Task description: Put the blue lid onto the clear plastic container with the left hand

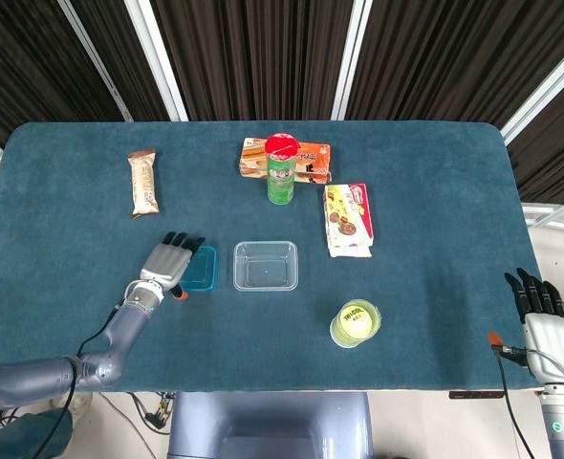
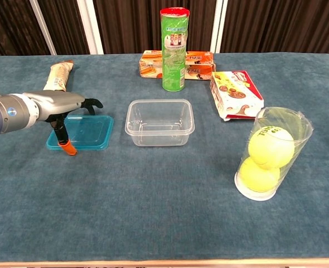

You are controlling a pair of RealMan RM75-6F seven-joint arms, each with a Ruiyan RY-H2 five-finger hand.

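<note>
The flat blue rectangular plastic lid (image 2: 82,132) lies on the teal-covered worktop (image 2: 153,212), just beside the empty clear rectangular plastic container (image 2: 160,121), on its left as the chest camera sees it. Over the lid's outer edge we see the robot's grey-backed, dark-fingered left hand (image 1: 172,261), fingers spread above the lid and the orange-tipped thumb (image 2: 67,148) pointing down at its near corner; the hand grasps nothing yet, and whether it touches the lid we cannot tell. We judge the grasp is the step in hand. To do it well, we would bring the thumb under or against the near rim, close the fingers on the far edge, lift the lid level, carry it sideways over the container and lower it squarely so all four edges seat. The light container may slide if pushed from the side. The right hand (image 1: 542,316) hangs off the worktop's corner, released.
</note>
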